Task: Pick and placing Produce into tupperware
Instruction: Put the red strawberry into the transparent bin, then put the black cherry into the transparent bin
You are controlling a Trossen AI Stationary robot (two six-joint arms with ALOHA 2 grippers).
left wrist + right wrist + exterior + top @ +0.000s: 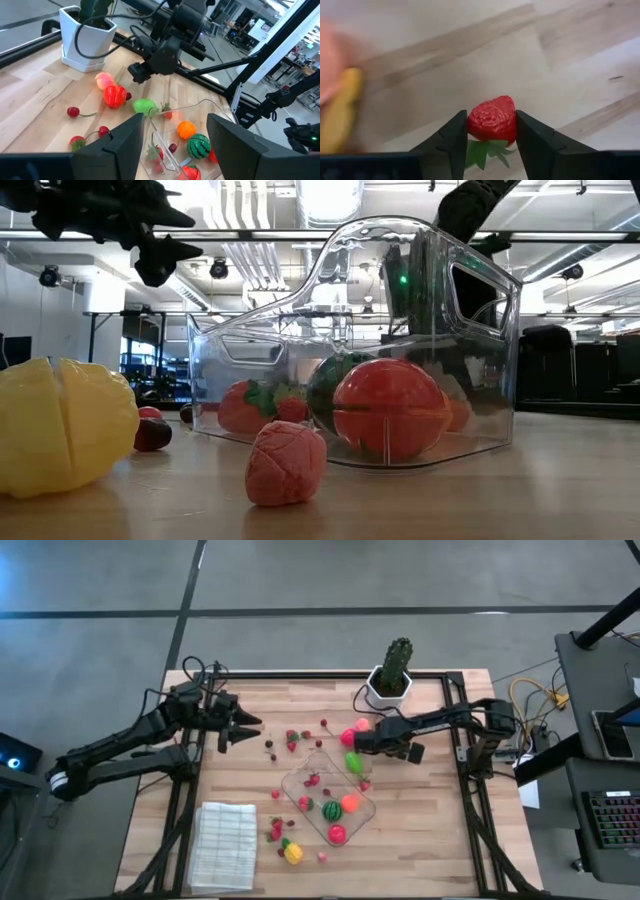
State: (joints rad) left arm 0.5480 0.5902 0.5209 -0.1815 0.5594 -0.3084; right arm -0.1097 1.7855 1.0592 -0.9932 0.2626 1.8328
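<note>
The right wrist view shows a red toy strawberry [492,119] with green leaves, and my right gripper [492,122] is shut on it just over the wood. In the high view this gripper [353,741] stands beside a red piece [347,736] and a pink piece [362,725], past the tupperware's far corner. The clear tupperware [300,776] holds a melon ball [332,810], an orange piece [350,803], a red piece [337,833] and berries. A green piece [353,762] lies at its far rim. My left gripper [250,728] hovers open at the far left. My right gripper pinches the strawberry's two sides [472,122] between its two fingers, which come steeply from above. The leafy end [485,150] points back toward the wrist. Whether the berry still touches the table I cannot tell.
A cactus in a white pot [392,675] stands at the far edge. A white ribbed cloth [225,845] lies at the near left. Cherries and berries [292,738] are scattered left of the tupperware. A yellow piece [293,853] and a pink one [322,857] lie near the front.
</note>
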